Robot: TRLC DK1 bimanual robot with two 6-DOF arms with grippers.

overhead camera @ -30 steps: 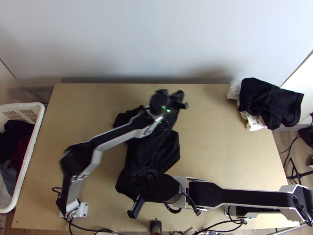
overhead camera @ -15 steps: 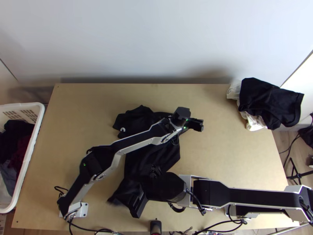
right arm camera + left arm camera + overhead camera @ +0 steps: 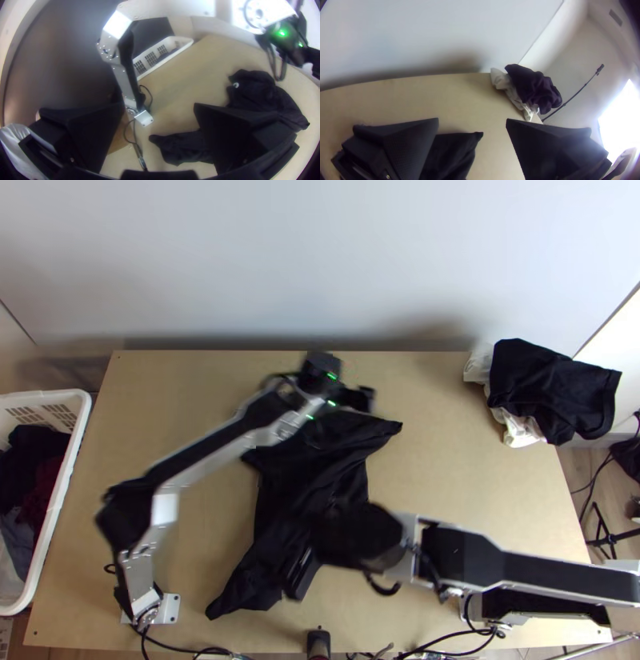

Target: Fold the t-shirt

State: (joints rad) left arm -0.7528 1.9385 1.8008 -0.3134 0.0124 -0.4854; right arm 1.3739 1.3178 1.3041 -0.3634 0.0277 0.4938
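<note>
The black t-shirt [image 3: 312, 472] lies creased and elongated on the table, one corner towards the back right, another stretched to the near left. My left gripper [image 3: 354, 398] is over its far end; in the left wrist view the same gripper [image 3: 472, 120] is open, with part of the shirt [image 3: 453, 155] below and beside one finger. Over the shirt's nearer part is my right gripper [image 3: 302, 570]. Seen from its own wrist, that gripper [image 3: 159, 105] stands open with nothing between its fingertips, and the shirt [image 3: 186, 146] lies partly behind one finger.
A dark garment [image 3: 552, 388] over white cloth [image 3: 520, 430] lies at the table's back right corner. On the left stands a white basket [image 3: 60, 500] with clothes inside. Cables [image 3: 432, 652] run along the near edge. Bare table [image 3: 464, 476] shows to the shirt's right.
Over the last half second my left gripper went back and leftward, my right gripper slightly rightward. The shirt's far right corner now shows spread out, and its near left corner sticks out farther.
</note>
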